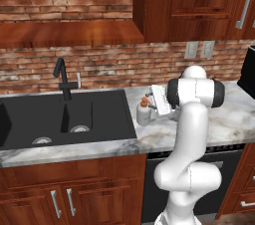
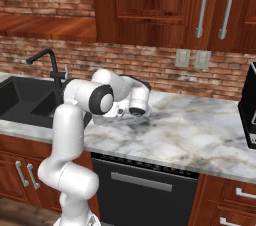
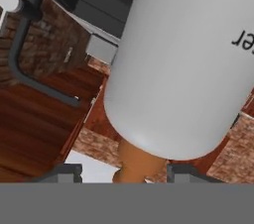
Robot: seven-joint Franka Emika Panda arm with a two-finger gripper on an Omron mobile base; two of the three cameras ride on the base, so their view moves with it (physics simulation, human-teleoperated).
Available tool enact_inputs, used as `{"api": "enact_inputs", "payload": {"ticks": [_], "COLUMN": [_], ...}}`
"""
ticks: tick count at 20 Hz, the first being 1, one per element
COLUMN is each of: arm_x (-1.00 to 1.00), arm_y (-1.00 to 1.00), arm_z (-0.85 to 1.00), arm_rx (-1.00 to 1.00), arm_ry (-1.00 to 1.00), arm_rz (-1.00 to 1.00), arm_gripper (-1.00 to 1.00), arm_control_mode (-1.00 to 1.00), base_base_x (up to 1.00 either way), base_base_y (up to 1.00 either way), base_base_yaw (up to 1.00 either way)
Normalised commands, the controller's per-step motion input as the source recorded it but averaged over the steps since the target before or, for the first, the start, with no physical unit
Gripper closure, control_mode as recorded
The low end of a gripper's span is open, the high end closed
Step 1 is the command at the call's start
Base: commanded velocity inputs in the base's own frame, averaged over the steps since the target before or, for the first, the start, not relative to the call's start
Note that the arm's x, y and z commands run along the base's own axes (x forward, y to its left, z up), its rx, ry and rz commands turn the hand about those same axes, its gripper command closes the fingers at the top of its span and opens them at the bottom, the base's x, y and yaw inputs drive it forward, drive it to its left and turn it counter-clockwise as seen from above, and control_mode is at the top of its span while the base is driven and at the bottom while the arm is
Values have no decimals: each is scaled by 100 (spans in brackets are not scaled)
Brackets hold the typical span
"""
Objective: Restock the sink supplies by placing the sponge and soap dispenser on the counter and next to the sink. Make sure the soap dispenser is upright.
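Far left in the left base view, the black sink [image 1: 60, 117] sits sunk into the marble table [image 1: 229, 119], its angular faucet [image 1: 63, 77] standing at the back edge against the brick wall [image 1: 114, 62]. Moving right, just past the sink's right rim, the soap bottle [image 1: 144, 113] stands upright on the table, pale body with an orange pump on top. Right beside it is the arm's white hand, and the pincer [image 1: 149, 100] hovers at the bottle's top, close to the pump. Whether the fingers touch the bottle I cannot tell from here.

Over to the hand view: the bottle [image 3: 183, 64] looms huge and very close, its orange neck pointing down toward the two dark fingertips [image 3: 64, 172], which stand apart on either side of the neck without pressing on it. So the pincer [image 3: 121, 173] is partly spread, gripping nothing.

In the right base view, the sink [image 2: 25, 100] and faucet [image 2: 47, 65] sit at left, the arm's elbow covers the bottle, and the table [image 2: 190, 130] runs bare to the right, up to a dark appliance [image 2: 248, 105] at the edge. Red wood cabinets [image 2: 165, 5] hang above.
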Motion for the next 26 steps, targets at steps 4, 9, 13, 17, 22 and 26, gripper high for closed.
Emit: {"api": "enact_inputs", "payload": {"ticks": [4,9,13,17,22,26], "arm_x": [2,-4,-12,-69,-99,-100], "arm_y": [-16,-1,0,2,0,2], "arm_z": [0,0,19,22,14,2], "arm_rx": [0,0,0,-15,-39,-50], "arm_ry": [0,-1,-6,-29,-46,-51], "arm_rz": [0,0,0,-4,-5,-4], "arm_gripper": [-100,-100,-100,-100,-100,-100], "arm_control_mode": [-100,-100,-100,-100,-100,-100], "base_base_x": [0,0,0,0,0,0], "base_base_y": [0,0,0,0,0,0], "base_base_yaw": [0,0,0,0,0,0]}}
